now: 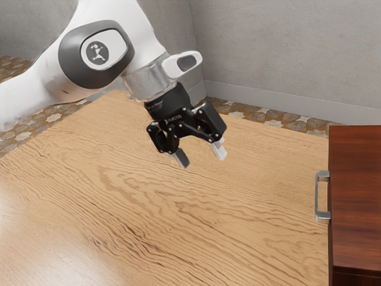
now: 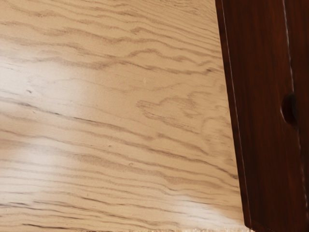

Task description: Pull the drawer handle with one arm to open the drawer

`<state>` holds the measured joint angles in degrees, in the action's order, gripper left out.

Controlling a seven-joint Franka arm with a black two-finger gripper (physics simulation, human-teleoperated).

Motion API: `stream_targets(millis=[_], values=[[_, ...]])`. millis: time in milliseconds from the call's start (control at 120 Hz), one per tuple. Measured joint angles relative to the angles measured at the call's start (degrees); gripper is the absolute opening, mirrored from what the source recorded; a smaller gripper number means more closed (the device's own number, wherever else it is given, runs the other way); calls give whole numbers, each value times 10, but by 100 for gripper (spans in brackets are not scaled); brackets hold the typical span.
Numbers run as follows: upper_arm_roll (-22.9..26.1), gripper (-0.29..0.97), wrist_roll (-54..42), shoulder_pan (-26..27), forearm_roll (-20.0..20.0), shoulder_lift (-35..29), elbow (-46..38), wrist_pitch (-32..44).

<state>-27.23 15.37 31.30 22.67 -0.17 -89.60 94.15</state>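
Handle (image 1: pixel 322 196): metal bar, upright on the drawer (image 1: pixel 356 196) front, at the exterior view's right edge. No gap seen around the front, so the drawer is likely shut.

Hand (image 1: pixel 200 155): hovers above the tabletop (image 1: pixel 119 208), well apart from the handle, toward the exterior view's left. Fingers (image 1: pixel 219 152) spread, holding nothing.

Risks, as I judge them:
- Fingers arrive out of line with the upright bar and knock the front.
- A grip on the bar's edge alone slips off under the pull.
- An off-axis pull jams the drawer.

Drawer (image 1: pixel 355 196) on table (image 1: pixel 119 208), exterior view's right — handle (image 1: pixel 322 196) toward the tool (image 1: pixel 200 156)
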Motion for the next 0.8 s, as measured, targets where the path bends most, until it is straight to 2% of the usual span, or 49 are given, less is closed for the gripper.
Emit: stream_targets(millis=[33, 92, 125, 167, 217, 267, 317, 408, 467, 525, 675, 800], values=[[69, 66, 7, -48, 6, 1, -5, 7], [149, 66, 17, -93, 15, 8, -8, 17], [210, 65, 21, -136, 22, 21, -6, 21], [293, 65, 25, -204, 28, 45, 7, 25], [368, 65, 30, -301, 32, 66, 30, 24], [411, 65, 35, -403, 35, 72, 41, 23], [428, 65, 39, -463, 37, 73, 45, 22], [459, 65, 40, -489, 38, 83, 47, 22], [546, 65, 39, -548, 27, 90, 48, 23], [590, 65, 38, -580, 18, 93, 48, 23], [631, 65, 37, -593, 13, 97, 43, 28], [640, 65, 37, -581, 16, 96, 32, 35]])
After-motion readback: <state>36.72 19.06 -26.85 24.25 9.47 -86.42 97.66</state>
